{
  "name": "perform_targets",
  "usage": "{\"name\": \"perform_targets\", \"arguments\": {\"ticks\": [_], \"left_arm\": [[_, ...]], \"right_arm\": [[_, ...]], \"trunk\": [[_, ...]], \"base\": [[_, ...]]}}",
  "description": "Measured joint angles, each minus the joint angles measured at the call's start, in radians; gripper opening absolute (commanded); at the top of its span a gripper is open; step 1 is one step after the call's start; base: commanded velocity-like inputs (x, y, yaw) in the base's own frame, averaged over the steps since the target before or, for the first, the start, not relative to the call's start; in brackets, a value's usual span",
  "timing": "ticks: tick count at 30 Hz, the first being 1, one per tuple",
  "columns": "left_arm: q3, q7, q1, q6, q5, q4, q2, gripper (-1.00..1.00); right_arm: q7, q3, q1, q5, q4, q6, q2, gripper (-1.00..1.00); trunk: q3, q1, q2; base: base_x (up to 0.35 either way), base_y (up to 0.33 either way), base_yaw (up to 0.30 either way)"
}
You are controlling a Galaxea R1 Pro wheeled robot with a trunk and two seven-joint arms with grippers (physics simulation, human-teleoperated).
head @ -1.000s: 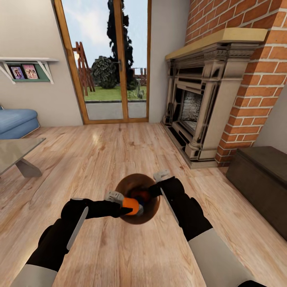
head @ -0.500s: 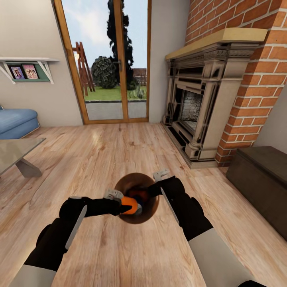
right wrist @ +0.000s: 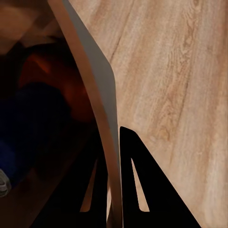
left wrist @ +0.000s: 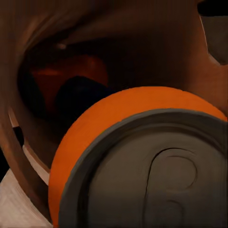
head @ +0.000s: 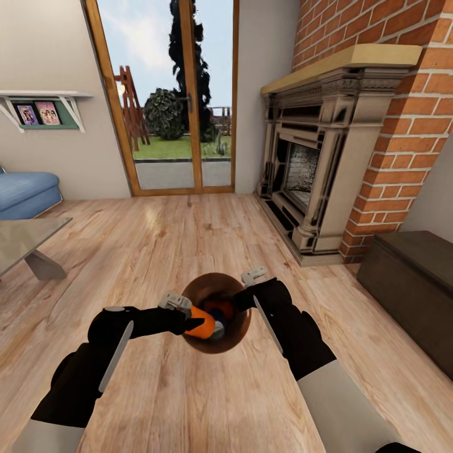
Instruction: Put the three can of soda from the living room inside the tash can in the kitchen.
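The tash can [head: 209,284] stands just ahead of me on the wood floor, its glossy brown inside facing up. My left gripper [head: 194,319] is shut on an orange can of soda [head: 202,322], which hangs tilted over the near-left part of the mouth. In the left wrist view that can's grey top [left wrist: 152,175] is close up, with the bin's inside [left wrist: 118,33] behind it. Two more cans [head: 221,307], one orange-red and one dark blue, lie down in the bin [left wrist: 76,85]. My right gripper [head: 243,296] is shut on the bin's wall [right wrist: 92,85], one finger [right wrist: 147,190] outside.
A carved stone fireplace [head: 314,157] and brick chimney [head: 402,119] stand at the right, with a dark chest [head: 415,277] nearer. At the left are a glass table [head: 25,242] and a blue sofa [head: 25,192]. Wood-framed glass doors [head: 167,94] lie ahead.
My left arm has drifted a little to the left with the can still held over the bin. The right arm and the bin have stayed put.
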Motion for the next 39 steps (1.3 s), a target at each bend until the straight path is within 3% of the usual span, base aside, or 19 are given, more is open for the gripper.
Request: {"name": "perform_targets", "arguments": {"ticks": [8, 11, 14, 15, 17, 19, 24, 28, 31, 34, 39], "left_arm": [[0.004, 0.001, 0.002, -0.002, 0.002, -0.013, 0.005, 1.0], [0.018, -0.031, 0.016, -0.002, 0.002, -0.04, 0.021, 1.0], [0.057, -0.123, 0.022, -0.005, 0.003, -0.058, 0.045, 1.0], [0.078, -0.188, 0.023, -0.004, 0.01, -0.061, 0.056, 1.0], [0.102, -0.221, 0.025, 0.013, 0.049, -0.063, 0.067, 1.0], [0.119, -0.235, 0.025, 0.013, 0.049, -0.064, 0.075, 1.0], [0.162, -0.28, 0.026, 0.012, 0.049, -0.065, 0.107, 1.0], [0.221, -0.338, 0.026, 0.01, 0.048, -0.065, 0.13, 1.0], [0.261, -0.366, 0.027, 0.01, 0.049, -0.065, 0.153, 1.0], [0.326, -0.424, 0.027, 0.009, 0.048, -0.063, 0.176, 1.0], [0.395, -0.468, 0.037, 0.007, 0.047, -0.064, 0.186, 1.0]], "right_arm": [[0.001, 0.0, 0.0, -0.007, 0.001, 0.0, 0.0, -1.0], [0.003, 0.001, 0.0, -0.025, 0.001, 0.0, 0.0, -1.0], [0.003, 0.001, 0.0, -0.034, 0.001, 0.0, 0.0, -1.0], [0.001, 0.001, 0.0, -0.018, 0.002, 0.0, 0.0, -1.0], [-0.003, 0.0, 0.001, 0.015, 0.002, -0.001, 0.0, -1.0], [-0.002, 0.0, 0.001, 0.019, 0.002, -0.001, 0.0, -1.0], [0.002, 0.0, 0.001, -0.016, 0.006, 0.0, 0.001, -1.0], [0.0, -0.001, 0.001, 0.009, 0.007, 0.0, 0.0, -1.0], [0.001, -0.001, 0.001, -0.003, 0.008, 0.0, 0.0, -1.0], [0.001, -0.001, 0.001, -0.008, 0.008, 0.0, 0.0, -1.0], [-0.001, -0.004, 0.001, 0.003, 0.008, 0.0, 0.0, -1.0]], "trunk": [[0.0, 0.0, 0.0], [0.0, 0.0, 0.0], [0.0, 0.0, 0.0], [0.0, 0.0, 0.0], [0.0, 0.0, 0.0], [0.0, 0.0, 0.0], [0.0, 0.0, 0.0], [0.0, 0.0, 0.0], [0.0, 0.0, 0.0], [0.0, 0.0, 0.0], [0.0, 0.0, 0.0]], "base": [[0.0, 0.0, 0.0], [0.0, 0.0, 0.0], [0.0, 0.0, 0.0], [0.0, 0.0, 0.0], [0.0, 0.0, 0.0], [0.0, 0.0, 0.0], [0.0, 0.0, 0.0], [0.0, 0.0, 0.0], [0.0, 0.0, 0.0], [0.0, 0.0, 0.0], [0.0, 0.0, 0.0]]}}
